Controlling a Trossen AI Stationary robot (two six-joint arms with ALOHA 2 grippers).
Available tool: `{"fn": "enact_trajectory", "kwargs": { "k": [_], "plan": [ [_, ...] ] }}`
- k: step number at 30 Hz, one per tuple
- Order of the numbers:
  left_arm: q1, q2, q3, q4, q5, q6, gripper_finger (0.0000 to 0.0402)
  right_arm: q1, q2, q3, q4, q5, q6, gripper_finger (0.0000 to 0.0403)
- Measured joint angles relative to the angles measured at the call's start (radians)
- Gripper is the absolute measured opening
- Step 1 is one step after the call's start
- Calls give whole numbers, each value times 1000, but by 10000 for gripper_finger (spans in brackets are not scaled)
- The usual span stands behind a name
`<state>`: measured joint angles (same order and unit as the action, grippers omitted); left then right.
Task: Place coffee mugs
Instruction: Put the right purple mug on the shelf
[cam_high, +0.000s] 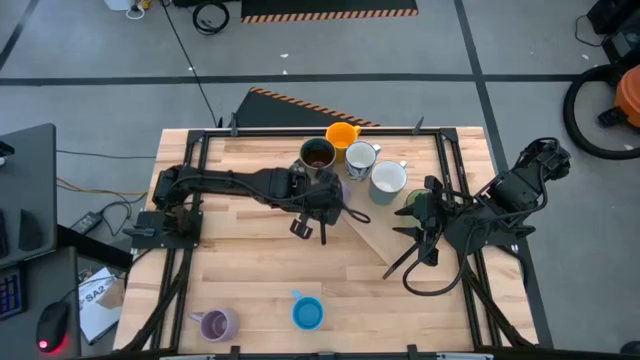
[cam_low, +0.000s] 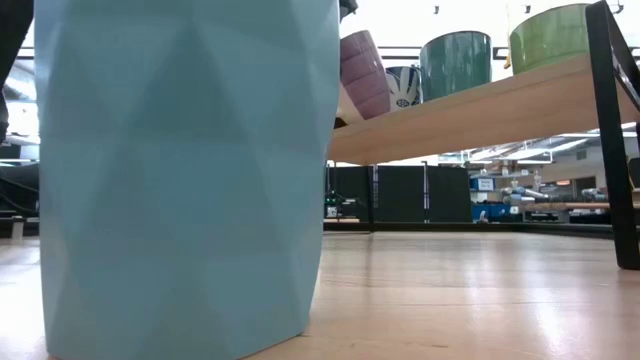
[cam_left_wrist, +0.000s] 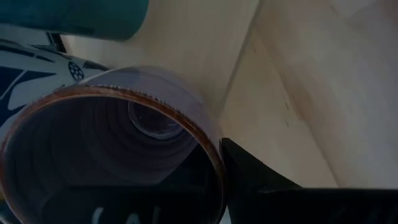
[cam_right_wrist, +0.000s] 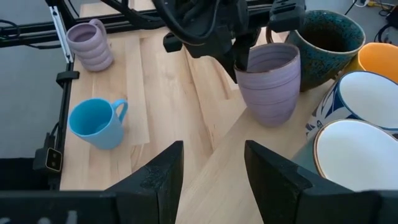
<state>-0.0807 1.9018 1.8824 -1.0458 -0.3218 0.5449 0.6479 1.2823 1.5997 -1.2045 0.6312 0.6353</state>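
My left gripper (cam_right_wrist: 241, 59) is shut on a purple ribbed mug (cam_right_wrist: 268, 81) at the left end of a raised wooden board (cam_high: 372, 232). Behind it on the board stand a dark teal mug (cam_high: 317, 154), an orange mug (cam_high: 342, 134), a white patterned mug (cam_high: 360, 157), a pale grey mug (cam_high: 388, 178) and a green mug (cam_high: 415, 200). My right gripper (cam_right_wrist: 211, 174) hangs open over the board's right part with nothing between its fingers. A blue mug (cam_high: 308, 313) and a second purple mug (cam_high: 215, 323) stand on the tabletop near its front edge. My left gripper holds the purple mug by its rim (cam_right_wrist: 249, 62), on the side toward the table's front. One finger is inside the mug and the other finger (cam_left_wrist: 261, 180) is outside against the wall. The fingers slant down from the left. The mug leans a little, mouth up, with its base (cam_right_wrist: 267, 119) at the board's surface.
The black frame rails (cam_high: 190, 190) run along the table's left and right sides. The board rises above the tabletop as a shelf (cam_low: 480, 110). Bare wood lies between the board and the two mugs near the front edge.
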Motion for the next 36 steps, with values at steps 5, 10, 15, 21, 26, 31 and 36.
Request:
{"fn": "enact_trajectory", "kwargs": {
  "k": [5,10,15,21,26,31,36],
  "plan": [
    [12,0,0,0,3,2,33,0,0,0,2,1,0,176],
    [13,0,0,5,8,2,46,0,0,0,4,4,-7,176],
    [12,0,1,20,7,-9,51,0,0,0,6,8,-16,176],
    [13,0,1,47,7,-14,60,0,0,0,7,8,-17,176],
    [17,0,1,65,2,-33,89,0,0,0,7,8,-20,176],
    [17,0,1,87,1,-40,109,0,0,0,7,8,-25,176],
    [17,0,1,126,7,-40,110,0,0,0,14,7,-27,176]
  ]
}}
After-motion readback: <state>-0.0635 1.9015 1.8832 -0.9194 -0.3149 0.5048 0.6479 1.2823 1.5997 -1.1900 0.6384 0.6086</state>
